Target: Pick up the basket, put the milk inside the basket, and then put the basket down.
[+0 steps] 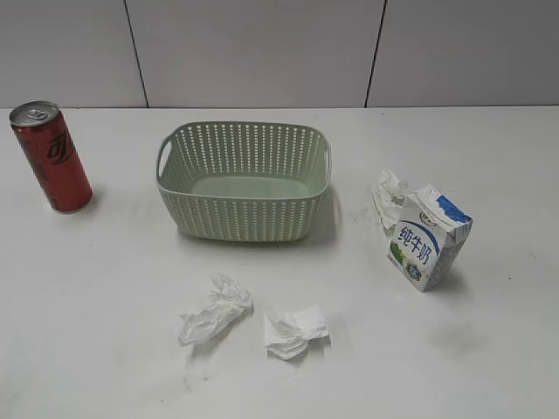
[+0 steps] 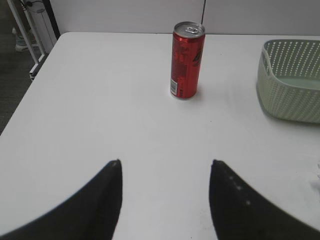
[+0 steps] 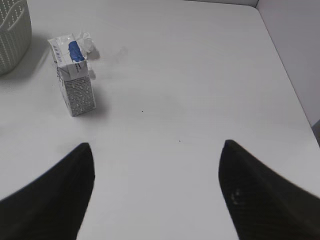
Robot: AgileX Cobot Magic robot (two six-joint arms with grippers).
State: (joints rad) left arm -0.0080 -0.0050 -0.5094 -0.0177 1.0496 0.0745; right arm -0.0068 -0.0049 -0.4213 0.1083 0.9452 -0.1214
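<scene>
The pale green basket (image 1: 244,179) stands empty at the middle back of the white table; it also shows at the right edge of the left wrist view (image 2: 292,82) and at the top left corner of the right wrist view (image 3: 12,35). The milk carton (image 1: 428,237) stands upright to its right, and in the right wrist view (image 3: 74,82) it is ahead and left of my right gripper (image 3: 157,147). My right gripper is open and empty. My left gripper (image 2: 165,162) is open and empty over bare table. Neither gripper shows in the exterior view.
A red can (image 1: 51,157) stands at the back left, ahead of the left gripper (image 2: 187,60). Two crumpled tissues (image 1: 216,308) (image 1: 295,332) lie in front of the basket. Another tissue (image 1: 387,196) lies behind the carton. The table's right edge (image 3: 292,90) is close to the right gripper.
</scene>
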